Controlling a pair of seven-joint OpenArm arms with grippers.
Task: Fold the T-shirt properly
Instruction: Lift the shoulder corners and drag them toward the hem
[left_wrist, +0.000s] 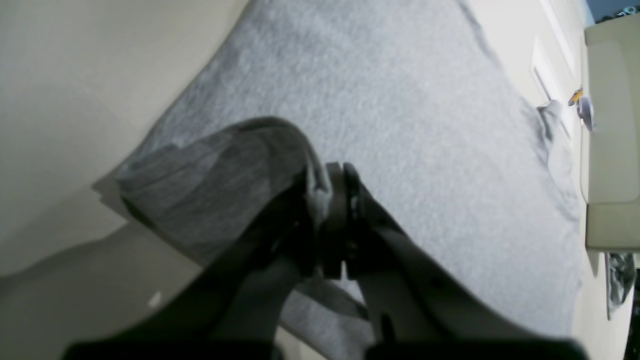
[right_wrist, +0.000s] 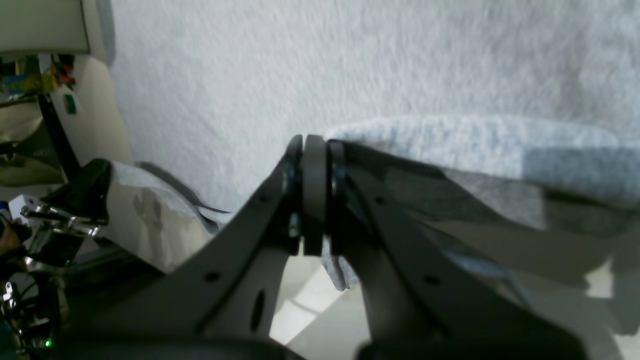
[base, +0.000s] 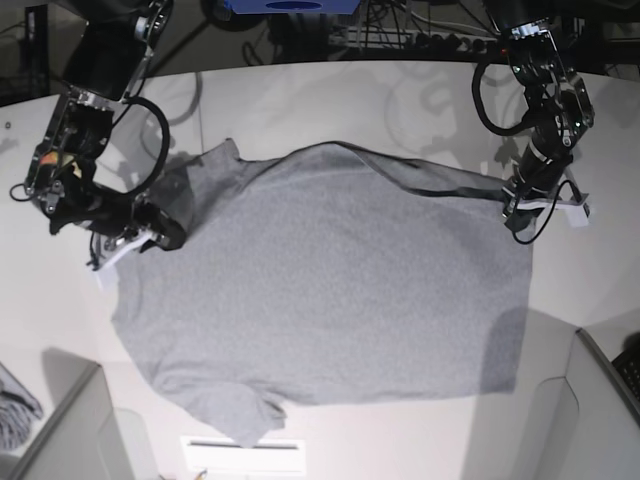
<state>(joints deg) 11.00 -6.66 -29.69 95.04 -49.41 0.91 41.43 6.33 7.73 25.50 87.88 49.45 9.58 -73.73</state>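
The heather-grey T-shirt (base: 330, 280) lies spread out, plain side up, on the white table (base: 300, 90). One sleeve points to the front (base: 235, 415) and one to the back left (base: 215, 160). My left gripper (base: 512, 203) is shut on the shirt's back right edge. In the left wrist view my left gripper (left_wrist: 330, 195) pinches a raised fold of the shirt (left_wrist: 400, 125). My right gripper (base: 168, 237) is shut on the shirt's left edge near the back sleeve. In the right wrist view my right gripper (right_wrist: 315, 195) pinches a lifted flap of the shirt (right_wrist: 300, 65).
A darker grey striped cloth scrap (base: 15, 405) lies at the front left, and also shows in the left wrist view (left_wrist: 620, 285). A small yellow-and-red toy (left_wrist: 575, 95) lies past the shirt. A white slotted plate (base: 240, 452) sits at the front edge. Low partitions flank the front corners (base: 600, 400).
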